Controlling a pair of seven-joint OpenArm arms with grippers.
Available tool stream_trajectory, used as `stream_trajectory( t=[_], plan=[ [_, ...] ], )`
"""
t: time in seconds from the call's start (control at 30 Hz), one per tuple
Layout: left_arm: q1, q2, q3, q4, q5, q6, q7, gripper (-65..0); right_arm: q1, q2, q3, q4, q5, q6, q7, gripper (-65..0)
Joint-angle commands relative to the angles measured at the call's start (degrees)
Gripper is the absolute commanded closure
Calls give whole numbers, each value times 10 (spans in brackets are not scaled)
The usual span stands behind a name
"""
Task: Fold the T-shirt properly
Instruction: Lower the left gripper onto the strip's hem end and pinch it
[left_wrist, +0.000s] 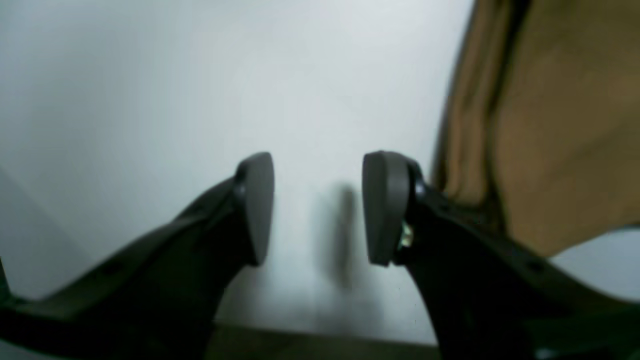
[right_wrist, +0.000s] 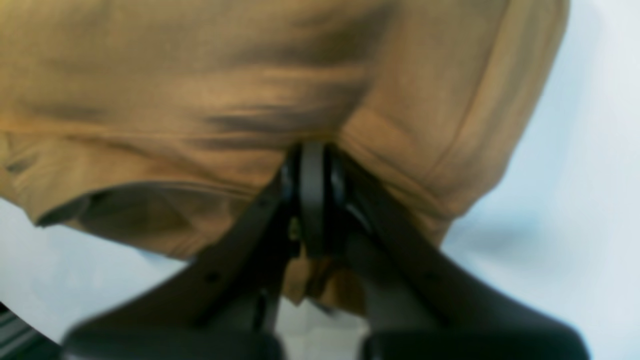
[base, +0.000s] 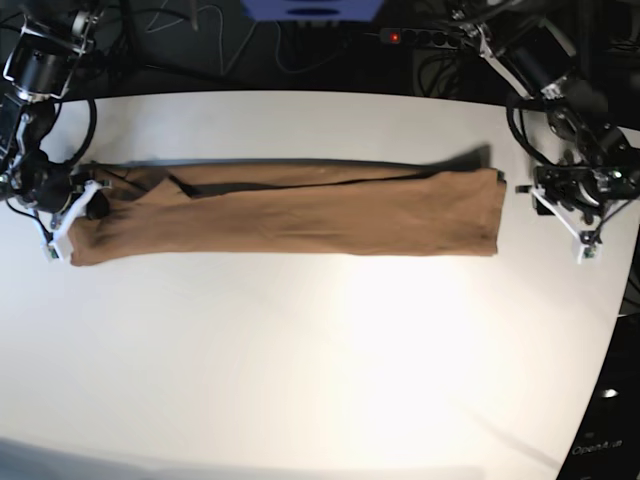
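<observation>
The tan-brown T-shirt (base: 300, 215) lies on the white table (base: 330, 360) as a long band folded lengthwise, running left to right. My right gripper (base: 93, 206) is at the shirt's left end. In the right wrist view the gripper (right_wrist: 312, 167) is shut on a pinch of the shirt's fabric (right_wrist: 200, 100), and a darker opening shows at lower left. My left gripper (base: 528, 192) is just off the shirt's right end. In the left wrist view the gripper (left_wrist: 317, 207) is open and empty over bare table, with the shirt's edge (left_wrist: 565, 125) to its right.
A power strip with a red light (base: 405, 38) and cables lie beyond the table's far edge. A blue object (base: 312, 8) is at the top middle. The table's curved front-right edge (base: 600, 370) drops to dark floor.
</observation>
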Motion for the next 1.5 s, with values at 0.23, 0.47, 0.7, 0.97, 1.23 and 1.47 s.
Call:
stream_trajectory(
  t=[0.23, 0.47, 0.7, 0.97, 1.23, 1.47],
  plan=[
    [-15, -36, -16, 38, -154, 1, 57, -288, -10, -7, -5, -8, -50, -5, -50, -13],
    [-29, -24, -13, -22, -161, 1, 57, -288, -11, -7, -5, -8, -51, -5, -50, -13],
    [-37, -22, -11, -101, -161, 1, 51, -412, -12, -7, -5, -8, -51, -5, -50, -13],
    [-38, -20, -11, -136, -162, 1, 30, -542, -10, -7, -5, -8, -51, -5, -50, -13],
    [-61, -20, 19, -224, -161, 1, -1, -542, -7, -7, -30, -8, -51, -5, -50, -13],
    [-65, -19, 35, -274, -161, 1, -17, -541, -7, -10, -32, -8, -51, -5, -39, -13]
  ],
)
